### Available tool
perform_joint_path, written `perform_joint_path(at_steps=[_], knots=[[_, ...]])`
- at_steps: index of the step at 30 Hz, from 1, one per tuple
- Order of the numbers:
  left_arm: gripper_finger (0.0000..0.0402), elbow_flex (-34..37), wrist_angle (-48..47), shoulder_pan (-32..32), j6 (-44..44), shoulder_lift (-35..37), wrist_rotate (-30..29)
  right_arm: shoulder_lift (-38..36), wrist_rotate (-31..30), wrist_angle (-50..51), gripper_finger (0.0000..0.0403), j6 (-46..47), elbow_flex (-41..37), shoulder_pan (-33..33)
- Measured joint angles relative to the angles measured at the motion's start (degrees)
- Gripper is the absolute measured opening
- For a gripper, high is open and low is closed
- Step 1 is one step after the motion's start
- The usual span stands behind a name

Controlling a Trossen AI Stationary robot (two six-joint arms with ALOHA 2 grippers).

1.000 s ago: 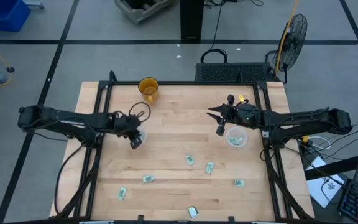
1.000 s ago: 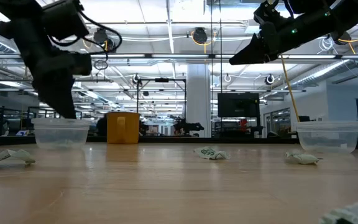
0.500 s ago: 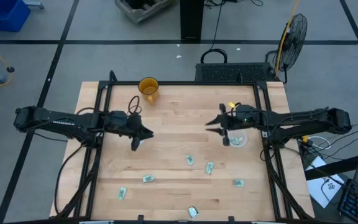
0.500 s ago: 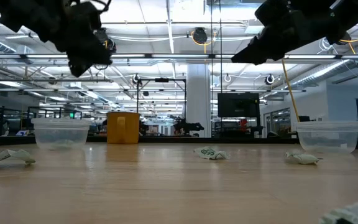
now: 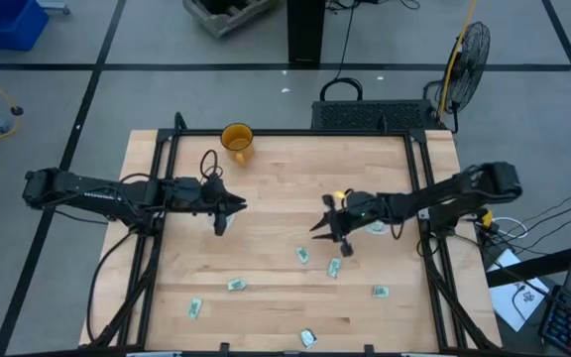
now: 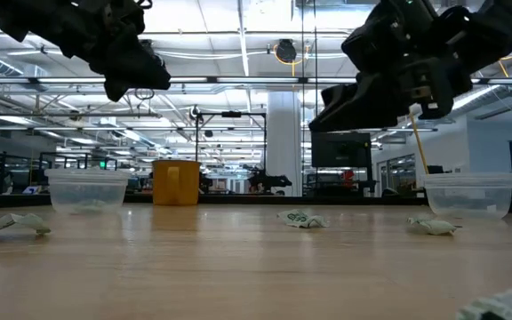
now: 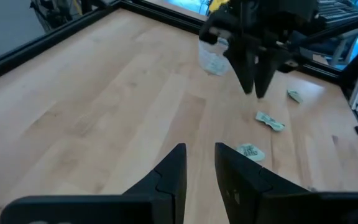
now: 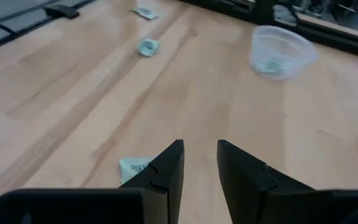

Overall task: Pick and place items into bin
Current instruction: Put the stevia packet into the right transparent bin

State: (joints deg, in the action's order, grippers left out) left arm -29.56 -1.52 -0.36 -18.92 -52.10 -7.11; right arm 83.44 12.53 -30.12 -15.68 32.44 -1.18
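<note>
both grippers hover narrowly parted and empty, the right gripper (image 5: 329, 229) over wrapped pieces (image 5: 305, 255), the left gripper (image 5: 228, 210) mid-table.

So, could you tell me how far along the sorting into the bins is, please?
Done: some pieces lie in the left clear cup and the right clear cup. In hand: nothing; the right claw hangs open near one loose piece, and the left claw is open and empty. Left: six pieces lie loose on the table.
</note>
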Motion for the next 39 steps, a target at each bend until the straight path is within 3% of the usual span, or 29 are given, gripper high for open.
perform_joint_path(at_steps=[4, 15, 29, 39], knots=[[0.0088, -0.02, 0.06, 0.00, 2.50, 0.00, -0.53, 4.97, 4.51, -1.82, 0.0089, 1.82, 3.49, -1.80], [0.0088, -0.02, 0.00, 0.00, 3.83, -0.02, -1.99, 20.40, 3.80, 8.69, 0.0089, 2.56, 16.03, -4.93], [0.0088, -0.02, -0.39, 0.00, 3.78, -0.02, -1.95, 20.98, 0.99, 16.89, 0.0089, 4.39, 16.46, -2.13], [0.0088, -0.02, -0.40, 0.00, 3.40, -0.02, -1.97, 20.94, 0.99, 14.00, 0.0089, 4.68, 14.10, -2.17]])
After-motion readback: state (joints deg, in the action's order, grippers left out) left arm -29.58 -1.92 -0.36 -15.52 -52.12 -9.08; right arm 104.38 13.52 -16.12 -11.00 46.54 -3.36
